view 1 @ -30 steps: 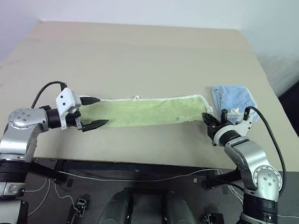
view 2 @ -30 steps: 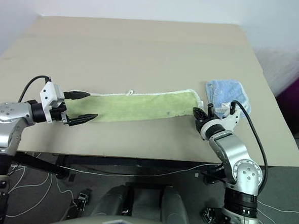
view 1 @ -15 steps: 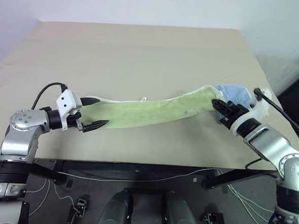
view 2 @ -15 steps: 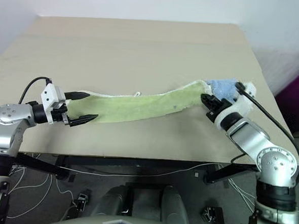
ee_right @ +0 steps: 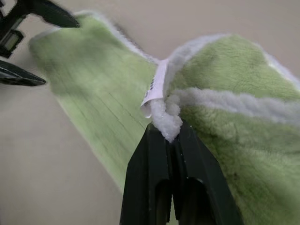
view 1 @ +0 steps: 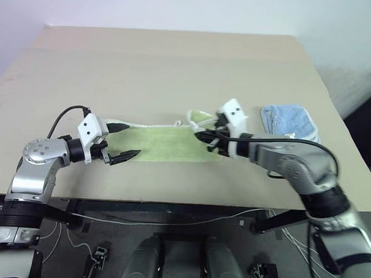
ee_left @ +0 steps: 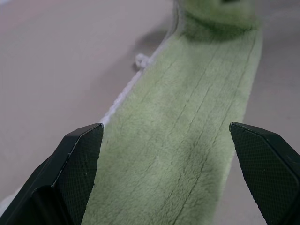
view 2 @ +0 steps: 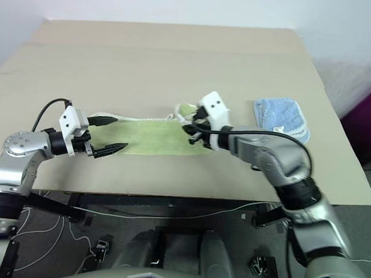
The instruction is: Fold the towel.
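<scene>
Nearest you, your left claw [view 1: 121,142] hangs spread wide at the left end of the towel [view 1: 163,144], one finger on each side of the strip and gripping nothing. It looks parked there to catch or pin that end once the other end arrives.

The towel lies as a long, narrow green band along the near part of the table [view 1: 158,68], running left to right. Its white stitched edge is on the far side.

A little farther along, your right claw [view 1: 204,137] is pressed together on the towel's right-hand corner, pinching the thick white hem right beside the small label [ee_right: 153,89]. The pinched end is lifted and curled back over the flat part, so the cloth doubles on itself near the middle. Holding by the hem gives a firm bite and, in my judgement, keeps the fold square.

To the far right, well apart, the small blue cloth [view 1: 289,122] sits out of the way.
</scene>
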You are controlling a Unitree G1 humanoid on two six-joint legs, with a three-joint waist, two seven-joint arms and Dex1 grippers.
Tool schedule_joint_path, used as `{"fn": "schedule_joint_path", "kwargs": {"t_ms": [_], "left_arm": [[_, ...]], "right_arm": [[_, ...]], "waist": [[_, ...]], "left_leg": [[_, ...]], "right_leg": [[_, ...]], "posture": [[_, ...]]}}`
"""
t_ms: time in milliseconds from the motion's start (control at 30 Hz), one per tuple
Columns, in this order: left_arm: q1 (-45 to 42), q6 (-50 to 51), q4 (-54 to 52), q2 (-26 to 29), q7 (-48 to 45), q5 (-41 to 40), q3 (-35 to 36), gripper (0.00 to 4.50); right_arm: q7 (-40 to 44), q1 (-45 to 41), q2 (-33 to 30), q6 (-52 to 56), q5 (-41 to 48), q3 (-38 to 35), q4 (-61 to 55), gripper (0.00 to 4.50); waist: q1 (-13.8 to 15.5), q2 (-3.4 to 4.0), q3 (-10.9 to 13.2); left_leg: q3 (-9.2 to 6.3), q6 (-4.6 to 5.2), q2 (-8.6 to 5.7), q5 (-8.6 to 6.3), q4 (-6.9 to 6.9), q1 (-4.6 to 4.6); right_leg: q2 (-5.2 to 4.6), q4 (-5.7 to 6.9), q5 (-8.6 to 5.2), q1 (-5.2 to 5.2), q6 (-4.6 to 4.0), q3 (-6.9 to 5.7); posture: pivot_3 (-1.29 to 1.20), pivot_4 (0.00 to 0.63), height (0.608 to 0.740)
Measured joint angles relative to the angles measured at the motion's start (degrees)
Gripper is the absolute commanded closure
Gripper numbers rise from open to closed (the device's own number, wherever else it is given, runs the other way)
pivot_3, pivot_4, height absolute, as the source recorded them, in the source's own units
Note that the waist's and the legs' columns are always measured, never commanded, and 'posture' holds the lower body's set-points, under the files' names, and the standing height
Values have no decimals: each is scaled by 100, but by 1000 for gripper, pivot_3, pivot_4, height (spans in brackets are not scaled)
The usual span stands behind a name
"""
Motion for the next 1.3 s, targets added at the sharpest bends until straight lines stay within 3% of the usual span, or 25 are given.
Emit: {"fn": "schedule_joint_path", "kwargs": {"t_ms": [200,500,633,867,1067,1300], "left_arm": [[203,16,-212,-17,155,-3,12,0],[417,64,-392,-29,289,-11,22,0],[415,73,-444,-28,309,-19,22,0],[495,413,-570,-36,474,-402,333,0],[977,1160,-1049,-242,1087,-1123,1105,0],[1788,2426,-1920,-780,2254,-2025,1723,0]], "right_arm": [[772,-262,870,-461,-1145,680,900,4471],[1314,-162,1094,-542,-1850,602,1031,4471],[1426,-44,1227,-507,-1927,412,1025,3473],[1530,279,1252,-142,-1666,-297,230,1066],[1484,490,1076,-260,-1535,-1078,-341,1066],[1735,478,1318,-1528,-2084,-988,989,3356]], "waist": [[8,0,0],[-3,0,0],[-3,0,0],[0,0,0],[-2,0,0],[-19,-1,-1]], "left_leg": [[-2,-1,-5,0,0,-1],[-5,-2,-5,0,-1,0],[-5,-2,-5,0,-1,-1],[-7,-2,-5,0,-2,-1],[-7,-2,-5,-1,-4,0],[-5,-2,-4,-1,-6,3]], "right_leg": [[-2,1,0,-2,0,-1],[-3,2,0,-4,0,-2],[-3,2,0,-4,0,-2],[-5,2,0,-4,0,-2],[-6,1,0,-3,0,-2],[-4,1,0,-1,0,1]], "posture": [[0,150,740],[0,150,740],[0,150,740],[0,150,740],[0,150,740],[0,150,740]]}}
